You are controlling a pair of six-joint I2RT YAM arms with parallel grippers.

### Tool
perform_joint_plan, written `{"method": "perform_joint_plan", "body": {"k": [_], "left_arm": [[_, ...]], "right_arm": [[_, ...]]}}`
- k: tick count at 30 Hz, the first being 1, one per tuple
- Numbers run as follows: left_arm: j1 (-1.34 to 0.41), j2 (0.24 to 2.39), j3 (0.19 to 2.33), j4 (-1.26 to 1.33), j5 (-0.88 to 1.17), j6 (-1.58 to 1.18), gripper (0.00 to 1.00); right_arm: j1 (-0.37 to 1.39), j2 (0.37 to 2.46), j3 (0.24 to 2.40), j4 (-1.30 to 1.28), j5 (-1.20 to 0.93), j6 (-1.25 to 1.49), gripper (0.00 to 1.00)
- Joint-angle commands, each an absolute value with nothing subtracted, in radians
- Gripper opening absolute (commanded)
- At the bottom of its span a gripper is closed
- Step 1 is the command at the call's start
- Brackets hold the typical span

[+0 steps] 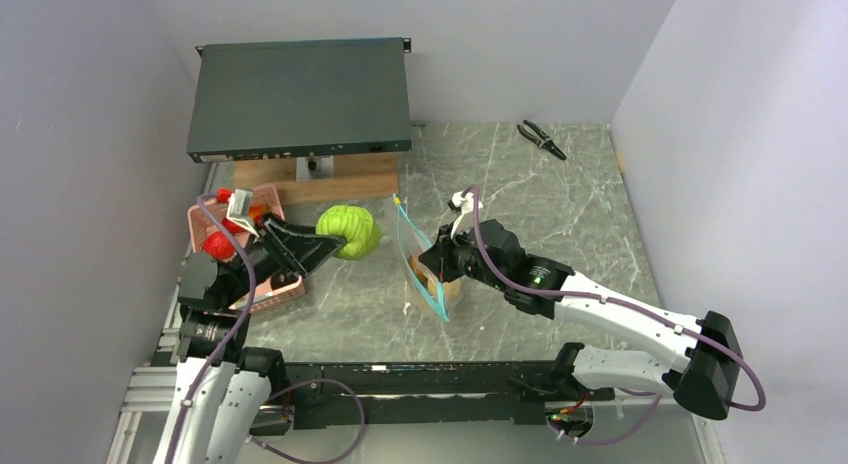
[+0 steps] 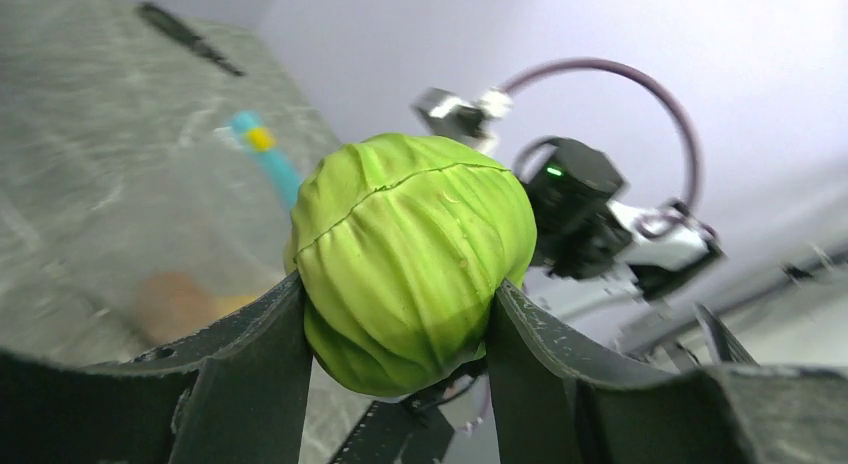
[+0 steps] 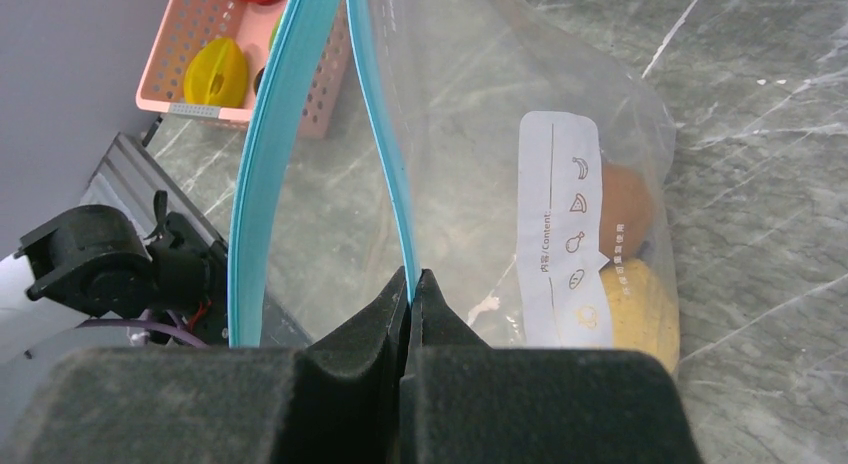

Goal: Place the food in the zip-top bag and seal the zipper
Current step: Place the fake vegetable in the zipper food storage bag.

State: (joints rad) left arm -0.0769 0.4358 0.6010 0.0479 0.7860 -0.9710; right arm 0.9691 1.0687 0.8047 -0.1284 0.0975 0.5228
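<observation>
Left claw (image 1: 343, 242) grips the green food (image 1: 350, 231) between its fingers, with the basket (image 1: 270, 193) just behind it. Right claw (image 3: 410, 284) is pinched shut on one lip of the zipper (image 3: 390, 174) and holds the bag (image 3: 470, 114) open, upright on the counter (image 1: 560, 214), just to the right of the left claw. Orange food (image 3: 628, 204) and yellow food (image 3: 640, 314) lie inside.

The table (image 1: 560, 204) is smooth, grey and stone-like, with pale veins and a dull sheen. The zip-top bag (image 3: 470, 134) is thin clear plastic film, glossy and creased, with a white printed label (image 3: 558, 234); its zipper (image 3: 262, 164) is smooth opaque teal plastic. The round green vegetable (image 2: 410, 254) is soft, wrinkled, stitched fabric. The right gripper (image 3: 412, 284) has matt black, grainy pads. The basket (image 1: 268, 195) is pink slotted plastic. The box (image 1: 300, 94) is matt dark metal on bare wood (image 1: 350, 179).
</observation>
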Motion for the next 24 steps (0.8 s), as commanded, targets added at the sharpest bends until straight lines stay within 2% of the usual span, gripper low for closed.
{"method": "perform_joint_plan", "body": {"k": [1, 7, 10, 16, 24], "left_arm": [[-0.226, 0.484, 0.623, 0.379, 0.794, -1.074, 0.30], [-0.547, 0.659, 0.634, 0.494, 0.623, -0.965, 0.30], [-0.640, 0.739, 0.649, 0.502, 0.559, -0.900, 0.30], [-0.667, 0.780, 0.646, 0.348, 0.454, -0.809, 0.28], [-0.668, 0.760, 0.672, -0.011, 0.296, -0.690, 0.27]], "right_arm": [[0.966, 1.078, 0.847, -0.066, 0.061, 0.546, 0.00], [0.967, 1.084, 0.859, -0.071, 0.051, 0.551, 0.00], [0.968, 1.065, 0.856, -0.080, 0.062, 0.557, 0.00], [0.966, 0.994, 0.851, -0.083, 0.073, 0.578, 0.00], [0.965, 0.957, 0.835, -0.044, 0.076, 0.580, 0.00]]}}
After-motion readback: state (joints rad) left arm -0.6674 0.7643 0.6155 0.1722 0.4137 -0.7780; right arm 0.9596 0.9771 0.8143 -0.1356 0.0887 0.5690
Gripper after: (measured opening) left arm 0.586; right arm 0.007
